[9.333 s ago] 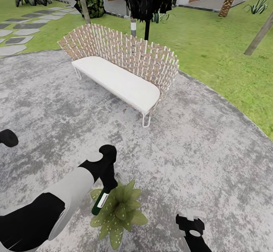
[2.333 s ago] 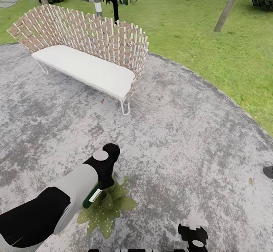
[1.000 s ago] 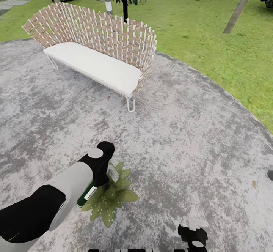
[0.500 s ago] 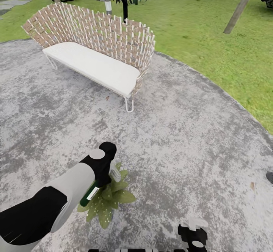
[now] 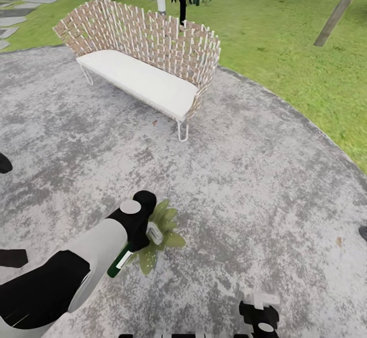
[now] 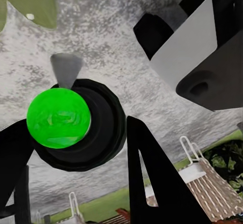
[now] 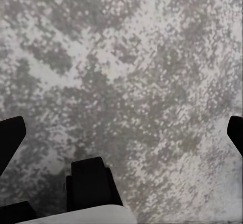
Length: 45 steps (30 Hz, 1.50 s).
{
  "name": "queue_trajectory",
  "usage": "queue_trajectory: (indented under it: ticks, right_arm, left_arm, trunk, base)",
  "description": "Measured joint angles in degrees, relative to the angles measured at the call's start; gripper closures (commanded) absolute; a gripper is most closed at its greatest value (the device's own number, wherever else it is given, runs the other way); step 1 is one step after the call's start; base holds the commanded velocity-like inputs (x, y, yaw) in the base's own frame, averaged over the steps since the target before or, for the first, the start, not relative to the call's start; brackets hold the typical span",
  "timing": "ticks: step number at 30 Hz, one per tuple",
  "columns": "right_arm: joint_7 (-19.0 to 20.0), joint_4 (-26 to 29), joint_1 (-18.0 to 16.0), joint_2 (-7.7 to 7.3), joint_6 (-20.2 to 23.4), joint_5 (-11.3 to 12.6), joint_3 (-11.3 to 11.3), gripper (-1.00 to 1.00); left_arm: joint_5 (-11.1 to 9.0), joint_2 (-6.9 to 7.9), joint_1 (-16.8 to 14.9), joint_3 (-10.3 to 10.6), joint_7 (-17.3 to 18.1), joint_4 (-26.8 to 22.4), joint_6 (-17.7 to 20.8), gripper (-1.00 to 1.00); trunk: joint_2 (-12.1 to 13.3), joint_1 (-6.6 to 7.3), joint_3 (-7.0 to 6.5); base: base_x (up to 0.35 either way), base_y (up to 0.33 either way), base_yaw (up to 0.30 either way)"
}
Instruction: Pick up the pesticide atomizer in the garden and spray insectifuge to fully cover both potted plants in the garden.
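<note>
Atomizer (image 5: 122,259) half-hidden in left gripper (image 5: 136,249)

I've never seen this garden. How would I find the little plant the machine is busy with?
Start at the long wicker bench with the white cushion on the round grey stone patio. Come forward across the stone toward the robot's left arm: the potted plant sits there, partly hidden under the bottle the arm holds. It is the one low rosette of pointed, pale-speckled green leaves on the stone.

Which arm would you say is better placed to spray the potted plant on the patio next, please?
Left. The left gripper holds the pesticide atomizer right at the potted plant, its leaves beside it. The right gripper looks open with nothing between its fingers, low and off to the plant's right, over bare patio.
</note>
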State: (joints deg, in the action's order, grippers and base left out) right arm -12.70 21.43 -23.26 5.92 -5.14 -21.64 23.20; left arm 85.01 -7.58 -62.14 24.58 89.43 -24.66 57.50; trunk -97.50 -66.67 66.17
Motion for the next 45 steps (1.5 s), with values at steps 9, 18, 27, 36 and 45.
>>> queue_trajectory:
  ticks: [9,18,27,36,45]
  right_arm:
    - [-0.02,-0.05,0.00,0.00,0.01,-0.01,-0.04,-1.00]
    - [0.24,0.13,0.01,-0.02,0.02,-0.12,-0.18,-1.00]
    - [0.56,-0.47,0.02,-0.83,-0.33,-0.22,-0.28,-1.00]
    - [0.62,-1.99,0.07,-1.70,-0.20,-0.32,-0.29,-1.00]
    - [0.55,-3.97,0.09,-1.74,-0.17,-4.17,-0.25,-1.00]
  left_arm:
    - [-0.11,0.09,0.11,-0.13,0.00,-0.07,0.00,1.00]
    - [-3.32,-1.44,-0.05,-0.75,-0.01,-5.89,0.09,1.00]
    - [-5.83,-1.22,0.16,-4.87,-0.01,-11.27,-0.04,1.00]
    - [-12.68,-0.47,7.67,-11.84,-0.01,-15.18,-1.01,1.00]
    - [-15.94,1.53,11.99,-12.22,0.00,-19.71,-3.23,1.00]
  trunk:
    - [0.00,0.03,0.00]
    - [0.00,0.04,-0.07]
    - [0.00,0.00,-0.07]
    - [0.00,0.00,-0.06]
    - [0.00,0.00,-0.07]
  base:
    - [-0.128,0.081,0.066]
    - [-0.028,0.001,0.104]
    - [-0.197,0.000,0.000]
    - [-0.336,0.000,0.000]
    - [-0.310,0.000,0.000]
